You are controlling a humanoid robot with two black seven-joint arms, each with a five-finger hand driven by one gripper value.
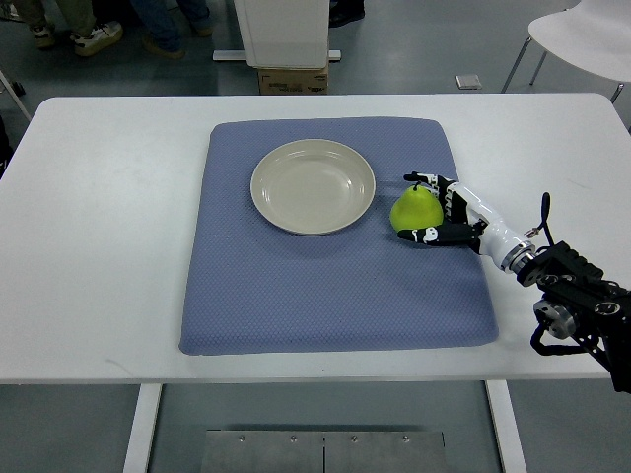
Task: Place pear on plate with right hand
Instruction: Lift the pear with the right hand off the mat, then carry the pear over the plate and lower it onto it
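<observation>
1. At the right side of the mat, the right hand (446, 210) is cupping the pear (415, 210), with one finger curling over the far side and another lying along the near side, so the fingers are closing around the fruit's body; whether they are gripping firmly yet cannot be told.
2. The pear is sitting on the blue mat (335, 296), just beside the right rim of the plate (313, 186) and not on it.
3. The pear is looking smooth and rounded, probably light and rigid, so it is likely slippery; grasping across the wide lower belly rather than the narrowing top is looking safest.
4. The plate is lying empty near the mat's centre, on the blue mat.
5. The left arm is not showing anywhere.
</observation>
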